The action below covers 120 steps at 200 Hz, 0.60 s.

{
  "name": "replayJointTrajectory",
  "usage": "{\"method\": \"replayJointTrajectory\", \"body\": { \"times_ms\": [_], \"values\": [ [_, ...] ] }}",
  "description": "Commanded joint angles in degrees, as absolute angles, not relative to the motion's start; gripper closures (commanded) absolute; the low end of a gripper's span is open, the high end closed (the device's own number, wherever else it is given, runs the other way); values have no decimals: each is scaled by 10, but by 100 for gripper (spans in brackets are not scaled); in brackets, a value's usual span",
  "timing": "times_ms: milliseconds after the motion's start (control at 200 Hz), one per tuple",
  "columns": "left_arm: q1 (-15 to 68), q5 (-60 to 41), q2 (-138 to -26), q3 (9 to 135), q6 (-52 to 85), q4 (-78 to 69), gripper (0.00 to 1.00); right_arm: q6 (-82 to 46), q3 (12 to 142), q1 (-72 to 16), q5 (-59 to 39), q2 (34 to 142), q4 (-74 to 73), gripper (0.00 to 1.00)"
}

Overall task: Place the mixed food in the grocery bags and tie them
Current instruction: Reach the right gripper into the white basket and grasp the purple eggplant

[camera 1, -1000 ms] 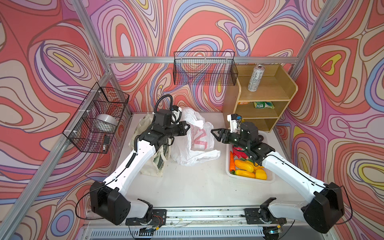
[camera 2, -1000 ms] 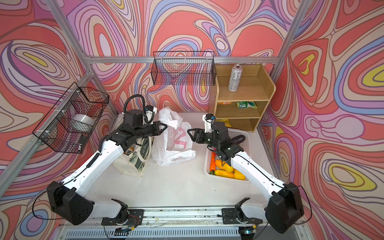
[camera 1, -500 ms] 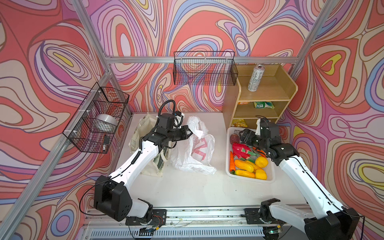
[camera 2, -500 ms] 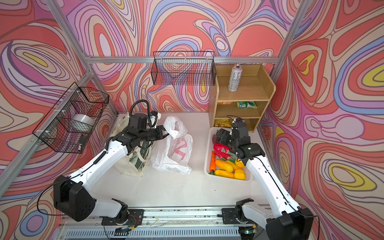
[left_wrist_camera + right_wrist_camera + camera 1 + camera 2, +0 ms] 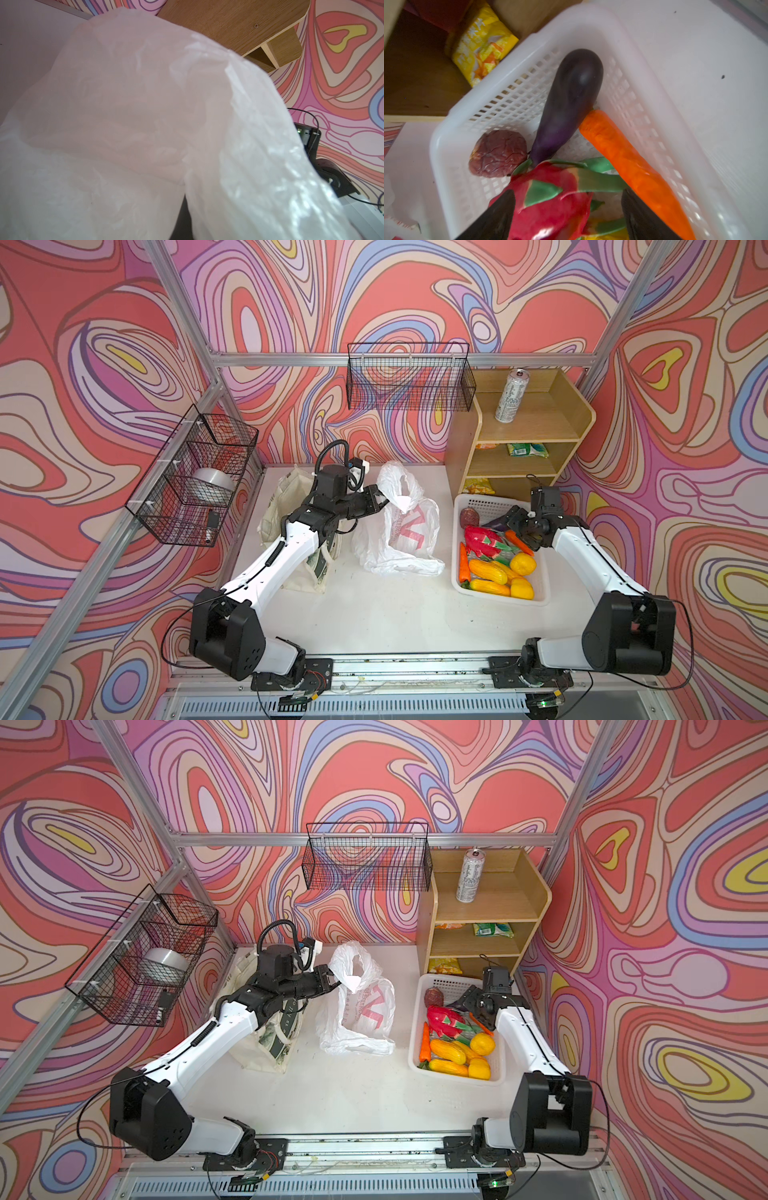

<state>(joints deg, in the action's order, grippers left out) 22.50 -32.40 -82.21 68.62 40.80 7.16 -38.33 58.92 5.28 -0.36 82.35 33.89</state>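
Jaws on the left gripper point(image 5: 377, 501) are pressed together on a fold of the white plastic bag point(image 5: 401, 537), right at its upper rim. That edge is held up off the table point(image 5: 374, 614) while the rest of the bag slumps below with the red print facing up. The left wrist view is pretty much nothing but crinkly plastic, and just one dark fingertip shows there at the bottom middle. Over on the other side, the right gripper point(image 5: 569, 218) has its jaws spread wide, one finger on each side of the pink dragon fruit point(image 5: 550, 205), and honestly I can't tell whether they touch it. That dragon fruit sits in the white perforated basket point(image 5: 486, 502). In there with it are the purple eggplant point(image 5: 571, 97), which leans on the basket's wall, an orange carrot point(image 5: 629, 160) touching the eggplant, and a wrinkly dark red ball point(image 5: 498, 153). There's also a second carrot point(image 5: 463, 562), plus the yellow vegetables point(image 5: 492, 572) at the near end. The cream canvas tote point(image 5: 291, 506) stands just beside the plastic bag, under the left arm. Both top views show a silver can point(image 5: 468, 876) upright on top of the wooden shelf point(image 5: 498, 907). A green snack packet point(image 5: 492, 929) is one level down, and a yellow packet point(image 5: 483, 45) is at the bottom, right behind the basket.
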Motion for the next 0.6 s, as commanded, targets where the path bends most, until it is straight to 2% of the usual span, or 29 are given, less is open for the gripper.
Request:
{"method": "replayJointTrajectory", "body": {
  "times_ms": [0,150,441,596],
  "values": [
    [224,-339,-832,678,423,40,100,-405,613,61,1,867,301,16],
    [224,-341,-838,678,426,36,100,-412,642,69,20,928,283,16],
    [224,-336,-838,678,431,38,100,-426,644,72,33,982,203,17],
    [224,-334,-840,685,424,51,100,-432,630,72,22,1003,136,25]
  ]
}}
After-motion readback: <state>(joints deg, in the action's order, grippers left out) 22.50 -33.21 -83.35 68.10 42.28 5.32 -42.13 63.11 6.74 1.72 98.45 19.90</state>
